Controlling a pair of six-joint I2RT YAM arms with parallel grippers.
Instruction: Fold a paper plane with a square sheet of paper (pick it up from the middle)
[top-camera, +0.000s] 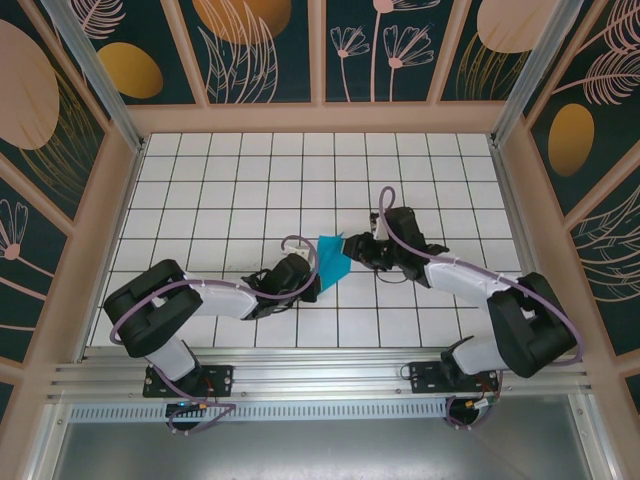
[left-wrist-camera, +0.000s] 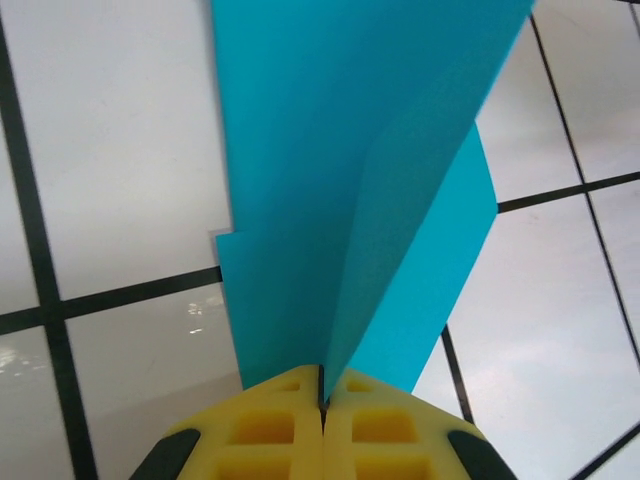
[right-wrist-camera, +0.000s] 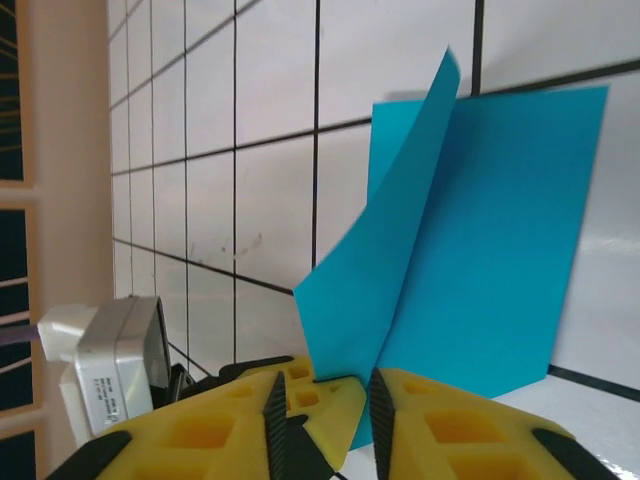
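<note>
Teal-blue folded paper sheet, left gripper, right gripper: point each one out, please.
Teal-blue folded paper sheet (top-camera: 331, 258), top external view, middle of its visible face.
Left gripper (left-wrist-camera: 322, 385), left wrist view, seam between its yellow fingertips.
Right gripper (right-wrist-camera: 367, 390), right wrist view, gap between its yellow fingertips.

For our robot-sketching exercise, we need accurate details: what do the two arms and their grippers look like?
The left arm and right arm both have bulky black joint housings joined by white segments, with a lilac cable looping alongside each. Each stands on a black base. The left gripper's fingers and the right gripper's fingers are yellow blocks with square recesses and black corner patches.
</note>
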